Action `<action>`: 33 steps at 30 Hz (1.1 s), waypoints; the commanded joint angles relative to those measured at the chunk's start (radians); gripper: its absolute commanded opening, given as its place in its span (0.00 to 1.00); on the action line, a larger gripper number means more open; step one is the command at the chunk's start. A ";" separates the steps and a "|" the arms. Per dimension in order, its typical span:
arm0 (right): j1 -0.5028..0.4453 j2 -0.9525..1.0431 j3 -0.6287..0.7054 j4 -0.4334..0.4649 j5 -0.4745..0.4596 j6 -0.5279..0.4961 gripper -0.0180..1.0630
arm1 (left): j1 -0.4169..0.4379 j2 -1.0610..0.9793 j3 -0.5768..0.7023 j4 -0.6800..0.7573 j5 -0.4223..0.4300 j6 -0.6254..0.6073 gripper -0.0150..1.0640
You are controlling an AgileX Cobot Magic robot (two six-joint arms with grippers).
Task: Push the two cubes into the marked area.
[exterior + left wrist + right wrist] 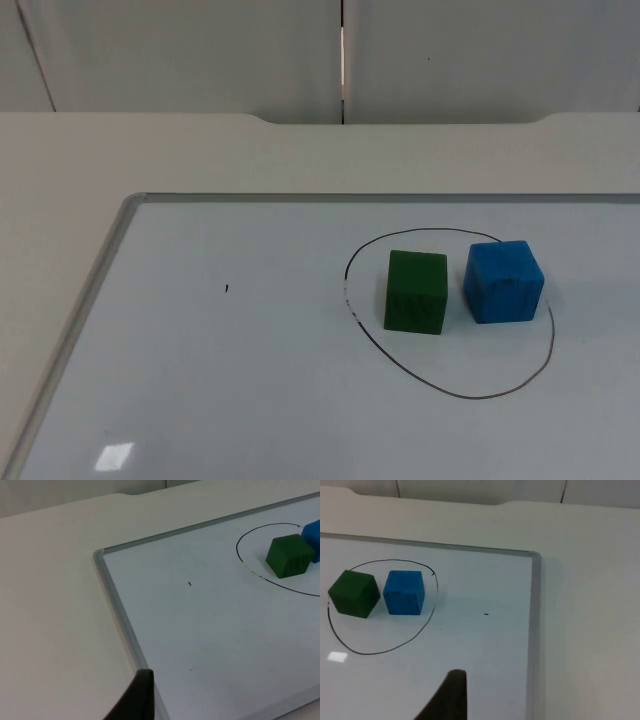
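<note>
A green cube (416,291) and a blue cube (503,281) stand side by side with a small gap between them. Both sit inside a hand-drawn black loop (455,393) on the whiteboard (230,400). The blue cube is close to the loop's right side. In the left wrist view the green cube (289,555) and part of the blue cube (312,535) lie far from my left gripper (137,700), which hangs over the board's frame. My right gripper (450,697) hovers over the board, well apart from the green cube (353,593) and the blue cube (404,592).
The whiteboard's silver frame (98,275) runs along its left and far sides, raised slightly above the cream table (150,150). A small black dot (227,289) marks the board left of the loop. The grey partition wall (200,50) closes the back.
</note>
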 commanded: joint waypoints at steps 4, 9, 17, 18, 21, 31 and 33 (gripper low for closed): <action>-0.018 -0.004 0.008 0.003 -0.001 -0.005 0.99 | 0.002 -0.004 0.005 0.005 -0.009 0.000 0.99; -0.018 -0.004 0.008 0.003 -0.001 -0.005 0.99 | 0.002 -0.004 0.005 0.005 -0.009 0.000 0.99; -0.018 -0.004 0.008 0.003 -0.001 -0.005 0.99 | 0.084 -0.004 0.005 0.007 -0.009 0.000 0.99; -0.018 -0.004 0.008 0.003 -0.001 -0.005 0.99 | 0.084 -0.004 0.005 0.007 -0.009 0.000 0.99; -0.018 -0.004 0.008 0.003 -0.001 -0.005 0.99 | 0.182 -0.004 0.005 0.008 -0.009 0.000 0.99; -0.018 -0.004 0.008 0.003 -0.001 0.007 0.99 | 0.315 -0.004 0.005 0.008 -0.009 0.000 0.99; -0.018 -0.004 0.008 0.003 -0.001 0.007 0.99 | 0.331 -0.004 0.005 0.008 -0.009 0.000 0.99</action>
